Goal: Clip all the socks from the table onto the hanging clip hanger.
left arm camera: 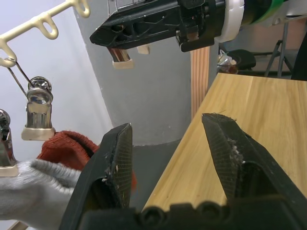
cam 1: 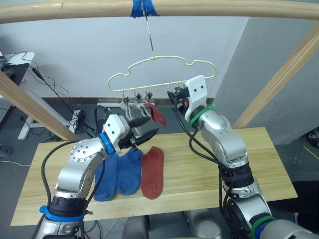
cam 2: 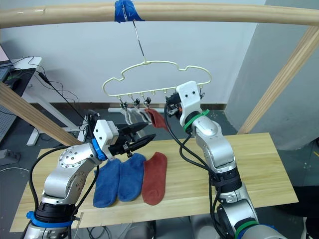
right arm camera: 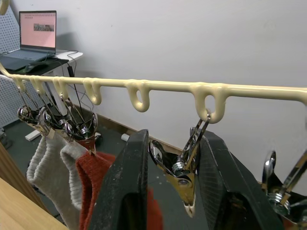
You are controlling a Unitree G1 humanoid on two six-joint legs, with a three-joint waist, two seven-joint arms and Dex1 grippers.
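The pale clip hanger [cam 1: 160, 68] hangs by its hook from the top pole. Two light grey socks [cam 1: 133, 111] and a rust red sock [cam 1: 158, 115] hang from its left clips. On the table [cam 1: 259, 164] lie two blue socks [cam 1: 107, 179] [cam 1: 130, 172] and another rust red sock [cam 1: 153, 172], side by side. My left gripper [cam 1: 152, 125] is open and empty, above the blue socks and just below the hanging socks. My right gripper [right arm camera: 175, 136] is open, its fingers on either side of a bare metal clip [right arm camera: 184, 172] to the right of the hanging red sock.
A round wooden pole [cam 1: 209, 7] spans the top, with blue tape [cam 1: 144, 8] at the hook. Slanted poles stand at the left [cam 1: 30, 107] and right [cam 1: 286, 72]. Cables and a side desk with a laptop [right arm camera: 37, 28] lie beyond the table's left.
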